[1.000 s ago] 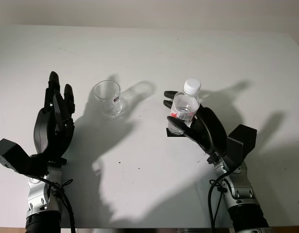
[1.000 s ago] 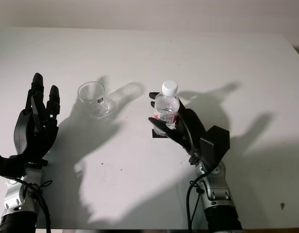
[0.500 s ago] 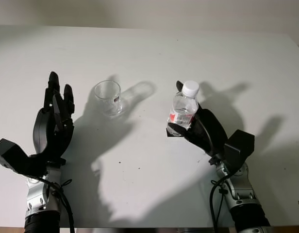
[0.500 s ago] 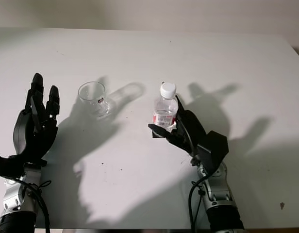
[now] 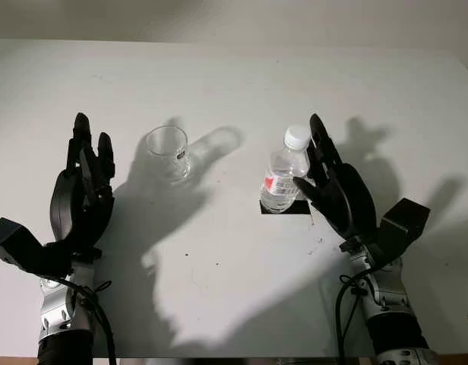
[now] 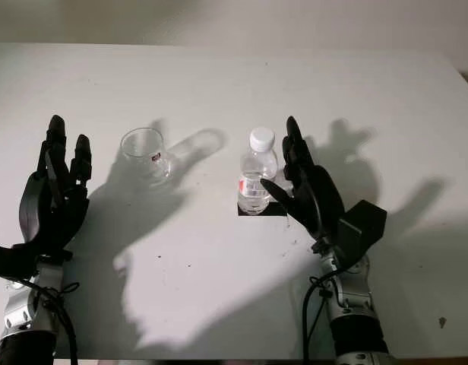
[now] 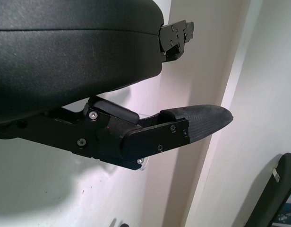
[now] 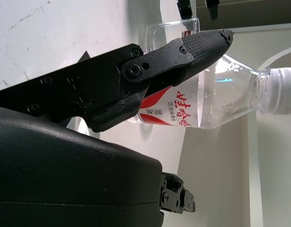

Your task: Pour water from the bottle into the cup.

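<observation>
With the right hand (image 5: 336, 186) open just beside the capped bottle (image 5: 283, 171), a careless regrasp could topple it toward the cup (image 5: 168, 151) mid-desk.

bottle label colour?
Red and white on the bottle; clearest in the right wrist view.

Left hand (image 5: 83, 194) open, raised, right hand (image 5: 334, 188) open, upright
</observation>
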### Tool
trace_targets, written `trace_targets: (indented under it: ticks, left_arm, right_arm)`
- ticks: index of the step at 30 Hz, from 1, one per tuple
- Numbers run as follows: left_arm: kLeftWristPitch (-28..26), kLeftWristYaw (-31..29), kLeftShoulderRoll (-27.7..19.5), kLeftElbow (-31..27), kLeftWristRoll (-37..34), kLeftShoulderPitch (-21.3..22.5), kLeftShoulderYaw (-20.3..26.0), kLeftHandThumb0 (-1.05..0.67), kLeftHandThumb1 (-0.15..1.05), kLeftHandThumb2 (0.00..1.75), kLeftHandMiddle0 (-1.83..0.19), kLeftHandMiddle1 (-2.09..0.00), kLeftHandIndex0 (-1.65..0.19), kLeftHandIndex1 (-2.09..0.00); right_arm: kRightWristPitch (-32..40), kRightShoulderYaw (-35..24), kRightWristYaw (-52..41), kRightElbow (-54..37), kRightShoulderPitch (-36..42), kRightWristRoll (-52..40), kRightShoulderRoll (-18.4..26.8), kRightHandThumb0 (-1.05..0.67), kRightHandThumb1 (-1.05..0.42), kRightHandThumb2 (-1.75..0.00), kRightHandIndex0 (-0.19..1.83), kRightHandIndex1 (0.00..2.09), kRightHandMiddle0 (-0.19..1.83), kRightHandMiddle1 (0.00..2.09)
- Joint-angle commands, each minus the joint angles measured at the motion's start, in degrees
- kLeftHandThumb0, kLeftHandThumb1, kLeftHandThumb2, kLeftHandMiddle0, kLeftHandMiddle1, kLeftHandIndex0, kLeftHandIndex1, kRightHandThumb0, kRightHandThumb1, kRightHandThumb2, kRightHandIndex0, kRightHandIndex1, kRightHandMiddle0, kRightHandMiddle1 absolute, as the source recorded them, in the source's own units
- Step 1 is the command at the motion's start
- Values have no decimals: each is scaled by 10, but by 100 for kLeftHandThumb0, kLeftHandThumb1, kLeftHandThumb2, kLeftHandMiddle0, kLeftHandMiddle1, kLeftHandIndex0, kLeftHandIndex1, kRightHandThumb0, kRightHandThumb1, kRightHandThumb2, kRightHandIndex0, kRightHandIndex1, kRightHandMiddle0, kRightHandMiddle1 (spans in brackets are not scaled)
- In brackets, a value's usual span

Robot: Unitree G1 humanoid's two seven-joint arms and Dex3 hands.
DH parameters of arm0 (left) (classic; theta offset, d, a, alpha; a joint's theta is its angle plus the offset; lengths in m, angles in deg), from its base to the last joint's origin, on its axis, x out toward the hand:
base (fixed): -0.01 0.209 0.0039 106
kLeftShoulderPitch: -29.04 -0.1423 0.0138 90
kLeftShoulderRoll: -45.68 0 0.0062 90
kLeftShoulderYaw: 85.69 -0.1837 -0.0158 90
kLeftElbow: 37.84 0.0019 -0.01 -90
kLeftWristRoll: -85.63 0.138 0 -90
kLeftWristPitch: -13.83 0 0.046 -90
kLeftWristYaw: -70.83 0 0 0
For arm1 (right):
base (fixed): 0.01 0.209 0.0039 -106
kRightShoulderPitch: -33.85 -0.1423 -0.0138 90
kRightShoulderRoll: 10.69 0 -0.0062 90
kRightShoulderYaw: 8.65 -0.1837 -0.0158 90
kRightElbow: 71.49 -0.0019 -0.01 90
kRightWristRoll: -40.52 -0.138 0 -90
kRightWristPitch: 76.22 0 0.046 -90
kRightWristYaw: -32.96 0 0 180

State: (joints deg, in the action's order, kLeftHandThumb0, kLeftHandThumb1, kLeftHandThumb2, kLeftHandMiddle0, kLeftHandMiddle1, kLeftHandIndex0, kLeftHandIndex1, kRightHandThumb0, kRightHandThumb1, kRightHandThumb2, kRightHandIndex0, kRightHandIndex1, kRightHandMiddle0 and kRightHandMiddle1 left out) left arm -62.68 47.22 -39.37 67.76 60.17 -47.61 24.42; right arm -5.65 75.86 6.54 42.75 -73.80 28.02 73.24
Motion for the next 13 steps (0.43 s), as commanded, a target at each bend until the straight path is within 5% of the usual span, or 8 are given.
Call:
trace_targets:
  ticks: [1,13]
  left_arm:
    - [2,-2,-4,4,1,2,0,-74,105,64,19,0,19,0]
    - [-1,-3,-5,-14,-2,-17,1,-74,105,63,19,0,19,0]
  right_arm:
    - [1,4,-7,-21,13,-5,-2,-96,-101,-5,-19,0,-19,0]
    - [10,35,-67,-99,50,-11,7,-95,-99,-5,-19,0,-19,0]
